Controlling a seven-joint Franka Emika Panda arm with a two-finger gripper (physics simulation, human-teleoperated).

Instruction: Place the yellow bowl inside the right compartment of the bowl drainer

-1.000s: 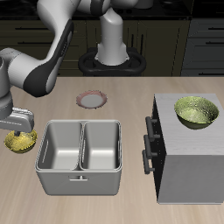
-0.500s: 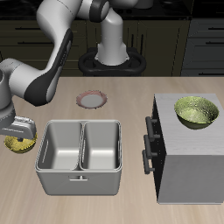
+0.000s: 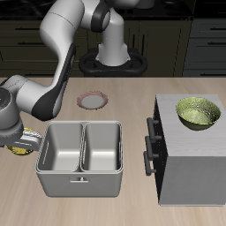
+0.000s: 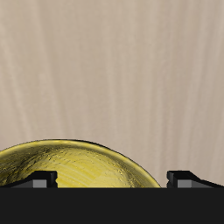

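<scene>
One yellow bowl (image 4: 70,166) directly under end effector (image 4: 112,178), fingertips straddling

We list the yellow bowl (image 4: 74,168) as glossy golden-yellow with mottled texture; beside it the bowl drainer (image 3: 79,156), plain grey metal. Beyond the drainer we note a grey box (image 3: 190,163) with dark handles (image 3: 148,146), carrying a greener-yellow bowl (image 3: 199,113). The table (image 3: 124,207) shows pale beige wood grain.

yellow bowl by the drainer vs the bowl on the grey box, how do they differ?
The yellow bowl is smaller and golden; the bowl on the box is larger and greener. The yellow bowl sits on the table beside the bowl drainer under the gripper; the other rests uncovered atop the grey box. Both are round and glassy.
</scene>
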